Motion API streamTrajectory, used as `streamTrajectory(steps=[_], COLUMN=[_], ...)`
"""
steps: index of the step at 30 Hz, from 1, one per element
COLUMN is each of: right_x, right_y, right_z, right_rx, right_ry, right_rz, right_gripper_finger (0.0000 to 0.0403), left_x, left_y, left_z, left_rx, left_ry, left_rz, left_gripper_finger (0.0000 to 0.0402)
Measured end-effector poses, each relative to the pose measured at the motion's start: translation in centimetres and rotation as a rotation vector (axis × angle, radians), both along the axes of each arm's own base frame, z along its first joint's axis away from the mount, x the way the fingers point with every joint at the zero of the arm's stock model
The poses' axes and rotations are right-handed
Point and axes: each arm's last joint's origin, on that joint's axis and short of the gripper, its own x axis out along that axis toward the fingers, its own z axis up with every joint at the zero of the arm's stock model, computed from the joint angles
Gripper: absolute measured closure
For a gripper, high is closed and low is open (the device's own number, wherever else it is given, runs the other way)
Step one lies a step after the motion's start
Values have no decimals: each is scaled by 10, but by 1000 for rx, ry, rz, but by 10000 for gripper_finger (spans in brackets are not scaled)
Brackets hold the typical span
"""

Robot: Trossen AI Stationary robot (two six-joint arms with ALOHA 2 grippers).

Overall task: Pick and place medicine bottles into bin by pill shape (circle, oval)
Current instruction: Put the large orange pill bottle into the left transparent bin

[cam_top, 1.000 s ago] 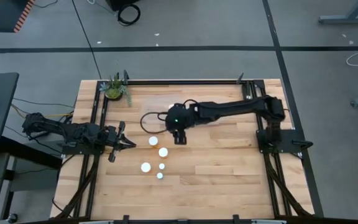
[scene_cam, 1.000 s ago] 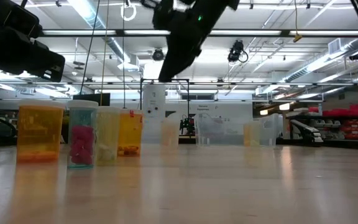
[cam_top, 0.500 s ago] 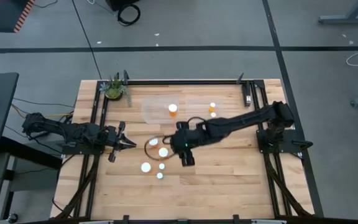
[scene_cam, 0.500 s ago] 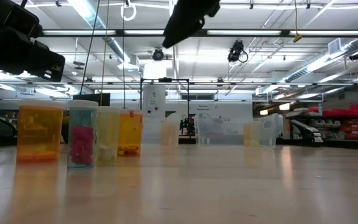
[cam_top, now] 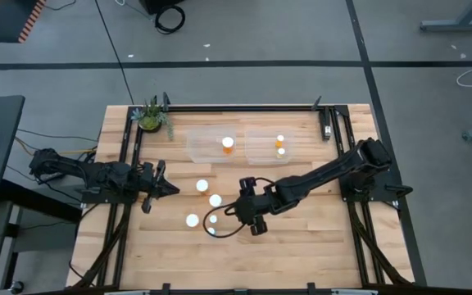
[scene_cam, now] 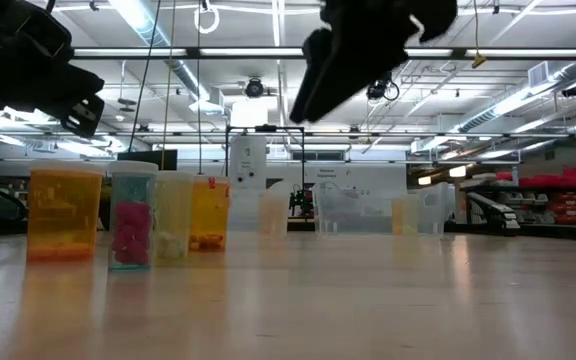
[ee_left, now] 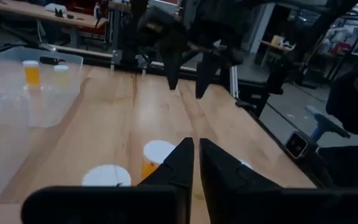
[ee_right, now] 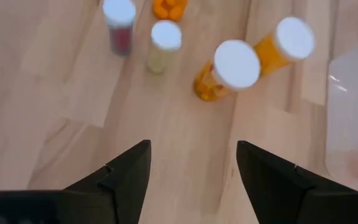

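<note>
a wooden table (cam_top: 301, 246) holds two clear bins (cam_top: 212, 144) at its far side, three bottles already inside, while the right gripper (cam_top: 256, 220), fingers spread wide, hovers beside the five remaining medicine bottles (cam_top: 202, 187) in front of those bins, seemingly lining up a pick; the left gripper (cam_top: 173, 189), fingers together, waits nearby.

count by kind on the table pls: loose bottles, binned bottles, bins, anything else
Loose bottles on the wood: 5
Binned bottles: 3
Clear bins: 2
Potted plant: 1
Total: 11 things, 8 of them bottles
</note>
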Motion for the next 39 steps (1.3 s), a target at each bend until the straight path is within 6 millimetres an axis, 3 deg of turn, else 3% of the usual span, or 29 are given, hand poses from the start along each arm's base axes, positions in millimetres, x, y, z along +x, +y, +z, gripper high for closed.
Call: streamTrajectory(steps=[3,7,13,17,22,28,39], right_x=[-1,0,4,1,-13,-26,-55], right_y=[-6,-23,-64,-90,-121,-142,-161], right_z=[-7,3,48,81,108,117,139], right_rx=[-22,-63,-101,-95,-68,-49,-87], right_ry=[-15,-77,-302,-464,-557,-542,-546], right_rz=[23,42,75,132,116,43,-4], right_gripper_finger=[158,158,158,158,158,158,158], left_x=[0,0,-3,-4,-1,8,34], left_y=[0,-1,-10,-11,-4,4,15], left_z=[0,5,12,20,23,16,30], left_rx=[35,125,274,232,110,135,114], left_ry=[-9,-78,-231,-303,-264,-134,75], left_rz=[-2,-48,-345,-378,-148,167,364], left_gripper_finger=[364,371,389,390,381,377,351])
